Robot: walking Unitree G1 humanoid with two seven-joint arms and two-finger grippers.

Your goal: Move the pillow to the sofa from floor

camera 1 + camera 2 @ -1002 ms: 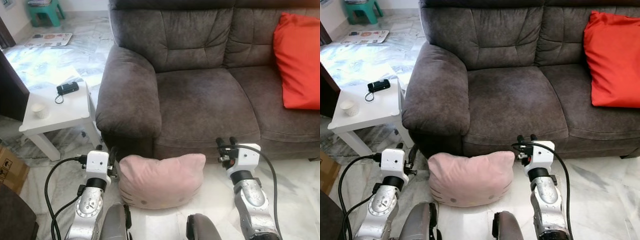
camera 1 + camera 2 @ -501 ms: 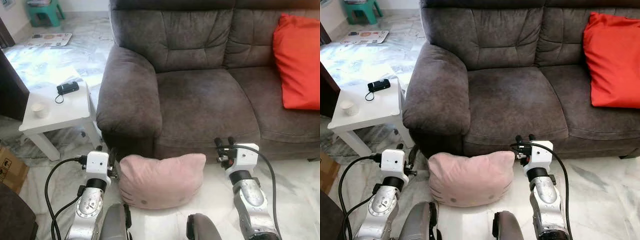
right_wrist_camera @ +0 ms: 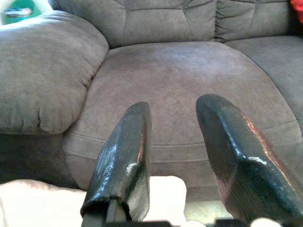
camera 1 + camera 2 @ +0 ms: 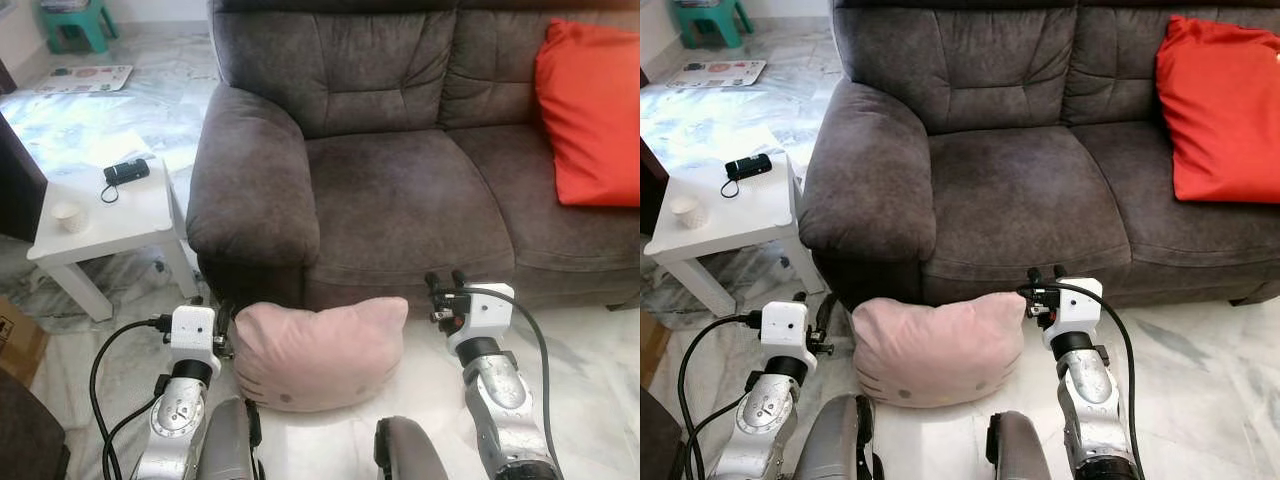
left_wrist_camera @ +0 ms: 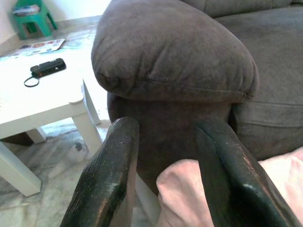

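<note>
A pink cat-face pillow [image 4: 318, 352] lies on the marble floor against the front of the grey-brown sofa [image 4: 400, 190]. My left gripper [image 4: 208, 303] is at the pillow's left edge, open, with the pillow's corner [image 5: 189, 189] between and below its fingers. My right gripper [image 4: 445, 279] stands open just off the pillow's right corner [image 3: 165, 189], level with the sofa seat's front edge. Neither gripper holds anything.
A red cushion [image 4: 588, 110] leans on the sofa's right seat. A white side table [image 4: 95, 215] with a black device [image 4: 126, 171] and a small cup [image 4: 68, 215] stands left of the sofa arm. A cardboard box [image 4: 15, 335] sits at the far left.
The view has shifted slightly, the camera moving. My right gripper has come a little closer to the pillow's right corner. The pillow stays on the floor.
</note>
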